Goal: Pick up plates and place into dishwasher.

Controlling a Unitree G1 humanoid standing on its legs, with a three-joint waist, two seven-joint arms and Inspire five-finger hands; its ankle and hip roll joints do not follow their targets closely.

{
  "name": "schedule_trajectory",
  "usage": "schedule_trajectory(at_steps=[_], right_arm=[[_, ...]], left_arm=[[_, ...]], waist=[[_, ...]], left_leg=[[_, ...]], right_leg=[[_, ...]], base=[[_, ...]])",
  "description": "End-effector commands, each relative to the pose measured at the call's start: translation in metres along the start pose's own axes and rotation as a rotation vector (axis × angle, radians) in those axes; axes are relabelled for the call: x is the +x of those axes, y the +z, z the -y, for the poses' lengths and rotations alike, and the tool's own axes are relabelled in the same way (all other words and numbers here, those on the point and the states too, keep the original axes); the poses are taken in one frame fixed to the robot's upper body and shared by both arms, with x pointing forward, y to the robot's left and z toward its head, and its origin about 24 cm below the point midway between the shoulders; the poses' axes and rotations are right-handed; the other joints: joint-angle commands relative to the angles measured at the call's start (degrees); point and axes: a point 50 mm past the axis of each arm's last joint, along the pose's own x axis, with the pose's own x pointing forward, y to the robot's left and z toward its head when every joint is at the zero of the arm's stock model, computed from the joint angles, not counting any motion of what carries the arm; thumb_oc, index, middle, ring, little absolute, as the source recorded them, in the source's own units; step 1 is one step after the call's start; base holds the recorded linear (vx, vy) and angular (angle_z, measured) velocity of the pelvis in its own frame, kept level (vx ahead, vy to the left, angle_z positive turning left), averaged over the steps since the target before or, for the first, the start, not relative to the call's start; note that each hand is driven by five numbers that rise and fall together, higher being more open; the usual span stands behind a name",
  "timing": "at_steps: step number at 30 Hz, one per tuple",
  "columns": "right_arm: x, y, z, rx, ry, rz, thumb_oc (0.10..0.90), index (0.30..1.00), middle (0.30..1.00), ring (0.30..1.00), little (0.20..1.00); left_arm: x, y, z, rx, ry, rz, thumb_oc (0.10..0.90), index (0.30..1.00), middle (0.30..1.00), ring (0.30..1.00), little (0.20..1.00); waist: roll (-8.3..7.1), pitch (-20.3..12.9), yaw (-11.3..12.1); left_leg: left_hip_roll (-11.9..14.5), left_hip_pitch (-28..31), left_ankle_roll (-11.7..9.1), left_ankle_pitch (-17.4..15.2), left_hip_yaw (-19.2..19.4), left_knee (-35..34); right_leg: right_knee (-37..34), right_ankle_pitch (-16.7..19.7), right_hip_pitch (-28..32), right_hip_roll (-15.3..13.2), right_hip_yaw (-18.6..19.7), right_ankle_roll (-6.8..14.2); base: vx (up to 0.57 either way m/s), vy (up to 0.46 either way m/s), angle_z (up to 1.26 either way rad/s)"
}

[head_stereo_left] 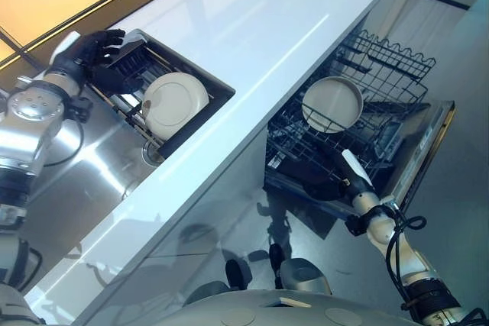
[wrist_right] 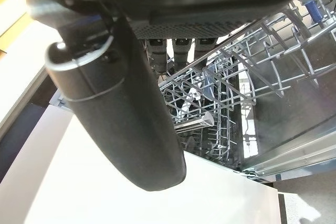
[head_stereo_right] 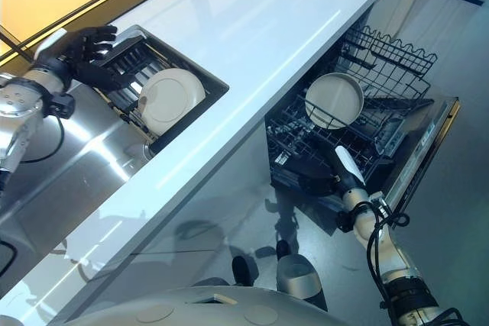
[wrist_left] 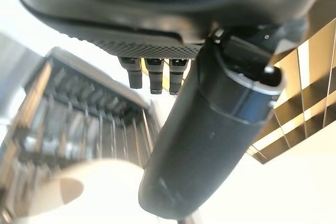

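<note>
A white plate (head_stereo_left: 174, 103) lies nearly flat in the black dish rack (head_stereo_left: 200, 74) set in the sink; it also shows as a pale plate (wrist_left: 79, 192) in the left wrist view. My left hand (head_stereo_left: 95, 51) hovers over the rack's far end, fingers relaxed and empty, a short way from the plate. A second white plate (head_stereo_left: 332, 104) lies nearly flat in the dishwasher's pulled-out lower rack (head_stereo_left: 382, 74). My right hand (head_stereo_left: 328, 181) is low at the front edge of that rack, open and holding nothing, its black thumb (head_stereo_left: 355, 166) sticking out.
A long white counter (head_stereo_left: 252, 28) runs between the sink and the dishwasher. The steel draining board (head_stereo_left: 99, 166) lies beside the dish rack. The dishwasher door (head_stereo_left: 424, 158) hangs open on the right, over grey floor.
</note>
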Motion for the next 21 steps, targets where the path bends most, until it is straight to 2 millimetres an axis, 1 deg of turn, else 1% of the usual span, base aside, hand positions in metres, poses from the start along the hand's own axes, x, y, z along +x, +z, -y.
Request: schedule_trajectory(at_steps=[1, 6, 11, 14, 17, 21], right_arm=[[-0.037, -0.036, -0.043, 0.011, 0.21, -0.172, 0.8, 0.9, 0.9, 0.9, 0.9], [-0.038, -0.037, -0.037, -0.006, 0.196, -0.17, 0.8, 0.9, 0.9, 0.9, 0.9], [-0.036, -0.038, -0.03, -0.016, 0.17, -0.168, 0.8, 0.9, 0.9, 0.9, 0.9], [-0.035, -0.036, -0.025, -0.018, 0.148, -0.157, 0.8, 0.9, 0.9, 0.9, 0.9], [-0.033, -0.035, -0.02, -0.023, 0.133, -0.149, 0.8, 0.9, 0.9, 0.9, 0.9], [-0.033, -0.035, -0.019, -0.019, 0.128, -0.149, 0.8, 0.9, 0.9, 0.9, 0.9]], left_arm=[[0.009, 0.043, -0.033, -0.018, 0.154, 0.15, 0.8, 0.9, 0.9, 0.9, 0.9], [0.016, 0.037, -0.025, 0.028, 0.135, 0.102, 0.8, 0.9, 0.9, 0.9, 0.9], [0.022, 0.033, -0.02, 0.064, 0.137, 0.052, 0.8, 0.9, 0.9, 0.9, 0.9], [0.025, 0.028, -0.021, 0.095, 0.161, 0.018, 0.8, 0.9, 0.9, 0.9, 0.9], [0.026, 0.029, -0.025, 0.126, 0.194, 0.005, 0.8, 0.9, 0.9, 0.9, 0.9], [0.025, 0.031, -0.03, 0.132, 0.211, -0.009, 0.8, 0.9, 0.9, 0.9, 0.9]], waist=[[1.96, -2.08, -1.48], [2.37, -0.96, -2.67], [2.45, 0.55, -3.55], [2.35, 1.87, -4.05], [2.3, 3.33, -4.39], [2.13, 4.44, -4.49]], left_leg=[[-3.1, -2.31, -0.43, -6.46, 1.62, 4.14], [-3.14, -3.36, -0.46, -6.22, 2.35, 4.65], [-3.19, -4.59, -0.54, -5.9, 2.96, 5.02], [-3.19, -5.88, -0.54, -5.62, 3.2, 5.38], [-3.07, -7.09, -0.69, -5.3, 3.46, 5.76], [-2.91, -7.9, -0.8, -4.86, 3.83, 5.78]], right_leg=[[7.71, -7.2, -2.86, -0.63, -0.77, 5.94], [8.15, -7.1, -4.03, -0.51, -0.2, 5.8], [8.17, -6.75, -5.21, -0.38, 0.28, 5.76], [8.37, -6.56, -6.49, -0.28, 0.74, 5.68], [8.58, -6.33, -7.64, -0.23, 0.94, 5.55], [8.43, -6.05, -8.14, -0.18, 1.04, 5.63]], base=[[0.02, -0.005, -0.04], [0.02, -0.002, -0.05], [0.0, -0.004, -0.1], [-0.05, 0.0, -0.03], [-0.07, 0.014, -0.1], [0.0, -0.002, -0.01]])
